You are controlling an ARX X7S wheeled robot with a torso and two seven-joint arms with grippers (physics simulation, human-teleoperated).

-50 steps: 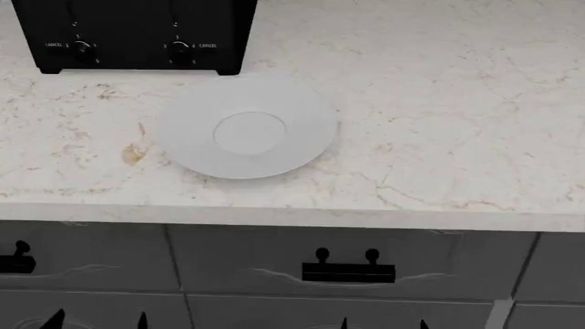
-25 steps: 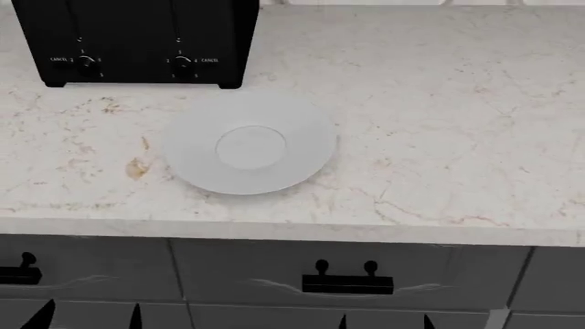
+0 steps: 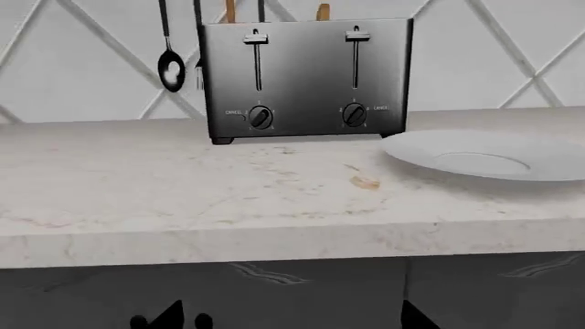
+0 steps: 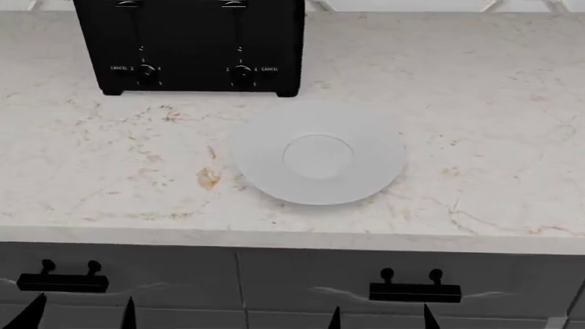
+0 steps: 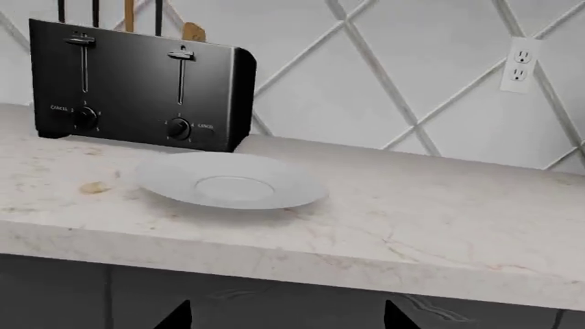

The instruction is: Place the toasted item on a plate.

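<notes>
The white plate [image 4: 317, 152] lies on the marble counter in front of the black toaster [image 4: 188, 48], slightly to its right. A brown toasted item [image 5: 192, 31] pokes out of the toaster's top, also seen as the toasted item [image 3: 322, 11] in the left wrist view; the head view cuts it off. Both grippers hang low in front of the drawers, below the counter edge. My left gripper [image 4: 81, 314] is open with nothing in it, shown as the left gripper [image 3: 290, 319]. My right gripper [image 4: 381, 317] is open with nothing in it, shown as the right gripper [image 5: 288, 319].
A small brown mark [image 4: 208, 178] sits on the counter left of the plate. Utensils [image 3: 169, 62] hang on the tiled wall behind the toaster. Drawer handles [image 4: 416, 291] stick out below the counter edge [image 4: 292, 240]. A wall outlet [image 5: 519, 65] is at the far right.
The head view has shifted, so the toaster and plate now sit further right and lower in it. Both grippers' tips stay at the bottom edge, still open.
</notes>
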